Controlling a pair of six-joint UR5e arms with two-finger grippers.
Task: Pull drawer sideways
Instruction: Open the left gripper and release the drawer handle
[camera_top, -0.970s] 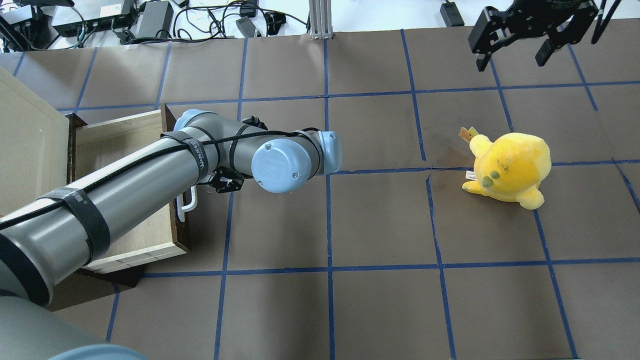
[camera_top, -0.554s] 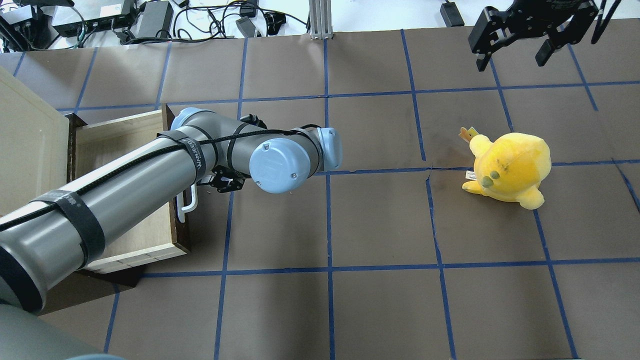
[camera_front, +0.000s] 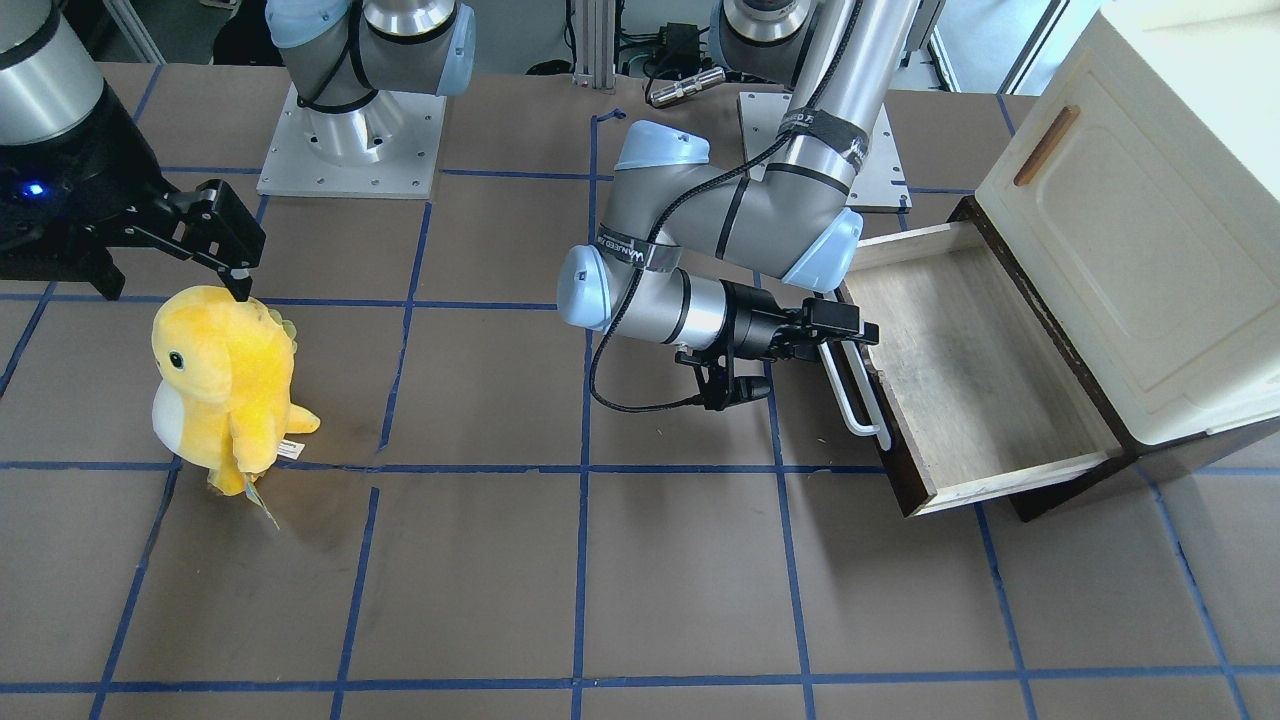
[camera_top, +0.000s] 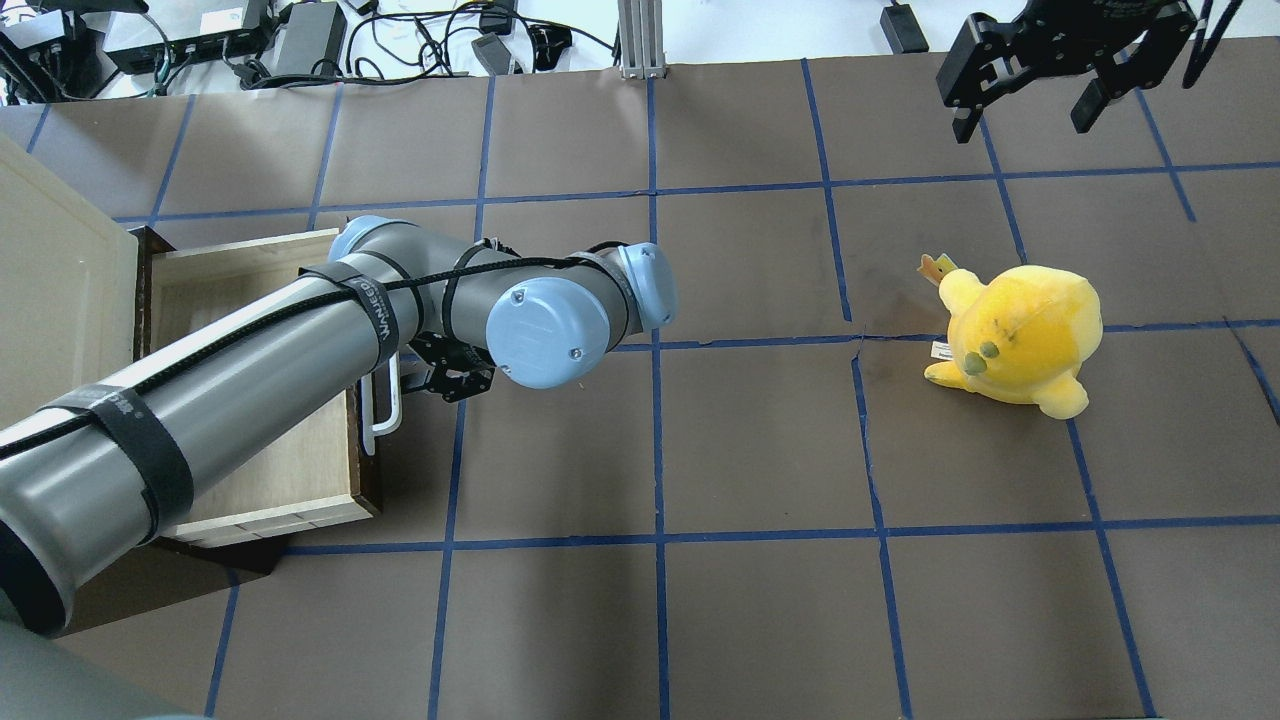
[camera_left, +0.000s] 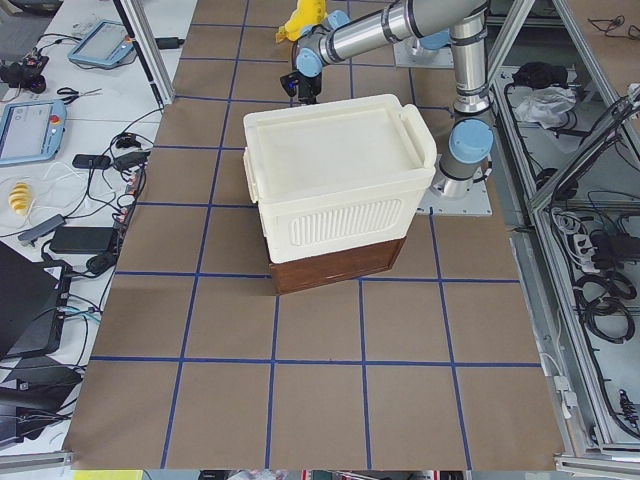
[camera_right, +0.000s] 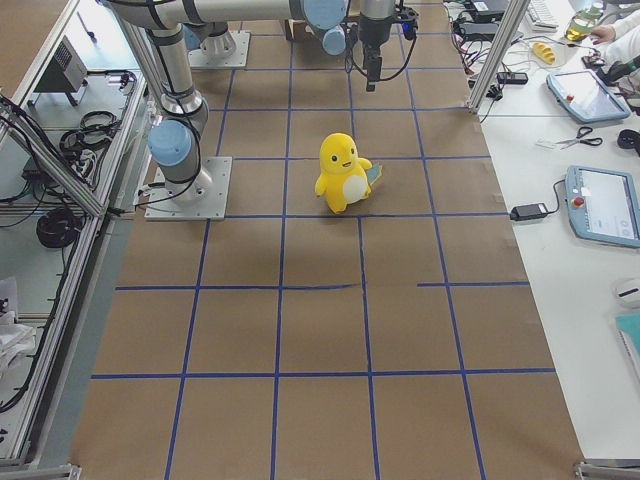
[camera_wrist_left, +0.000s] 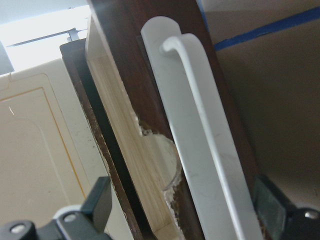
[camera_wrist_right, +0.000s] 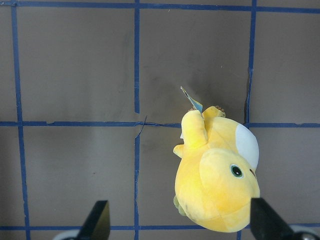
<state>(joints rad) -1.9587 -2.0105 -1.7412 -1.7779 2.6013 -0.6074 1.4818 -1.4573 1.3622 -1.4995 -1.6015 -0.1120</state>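
- Now the left gripper (camera_wrist_left: 184, 197) has its two fingers apart. It is not squeezing anything.
- Between its fingers are the white bar handle (camera_wrist_left: 200, 150) and the dark front board of the drawer (camera_front: 980, 400). One finger is on the inner side of the board and the other is on the outer side.
- The gripper is near one end of the bar, not at the middle.
- Just past the gripper, the drawer sticks far out of the cream cabinet (camera_front: 1130, 250). You can see its pale wood inside.
- I think the drawer is hard, stiff wood and a bit heavy. It should slide and not bend.
- I think the bar is smooth and may be slippery, so it needs a firm squeeze. The bar is the best place to hold.
- A pull from the end of the bar might turn the drawer crooked and make it stick.
- The right gripper (camera_top: 1030, 105) is well apart from the left one. Its fingers are apart too, and it holds nothing.
- Below the right gripper, a yellow plush toy (camera_top: 1015, 335) stands on the brown tabletop (camera_front: 680, 580).
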